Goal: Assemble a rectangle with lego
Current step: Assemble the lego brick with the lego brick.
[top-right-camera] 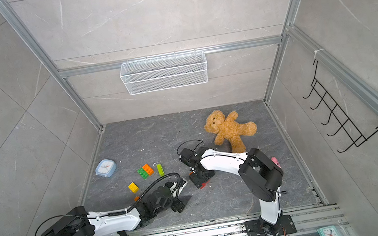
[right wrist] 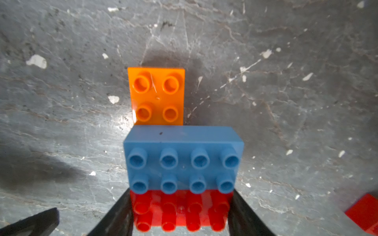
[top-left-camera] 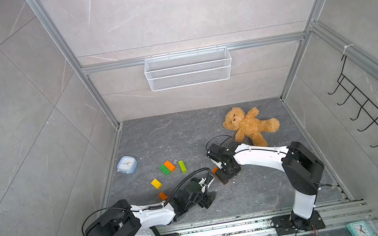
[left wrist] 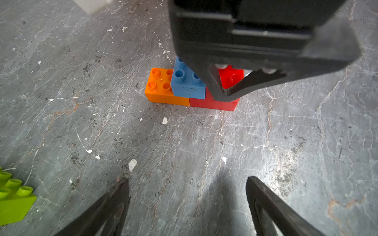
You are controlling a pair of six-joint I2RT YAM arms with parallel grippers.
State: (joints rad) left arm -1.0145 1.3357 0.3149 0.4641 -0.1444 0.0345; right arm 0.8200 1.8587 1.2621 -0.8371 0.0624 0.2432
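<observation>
A small lego stack stands on the grey floor: an orange brick (left wrist: 161, 90) and a red brick (left wrist: 212, 104) below, a blue brick (right wrist: 184, 157) across them. My right gripper (right wrist: 181, 204) is shut on a second red brick (right wrist: 180, 212) lying beside the blue one. My left gripper (left wrist: 188, 179) hangs open and empty a short way in front of the stack. In both top views loose lego lies to the left: a green and orange pair (top-left-camera: 167, 167), a lime brick (top-left-camera: 182, 167), a yellow brick (top-left-camera: 156, 183) and an orange brick (top-left-camera: 162, 195) half hidden by the left arm.
A teddy bear (top-left-camera: 248, 126) lies at the back right, a blue clock (top-left-camera: 126, 164) at the left wall. A wire basket (top-left-camera: 188, 68) and a hook rack (top-left-camera: 371, 105) hang on the walls. Another red brick (right wrist: 364, 214) lies beside the stack. A pink figurine (top-right-camera: 275, 161) shows behind the right arm.
</observation>
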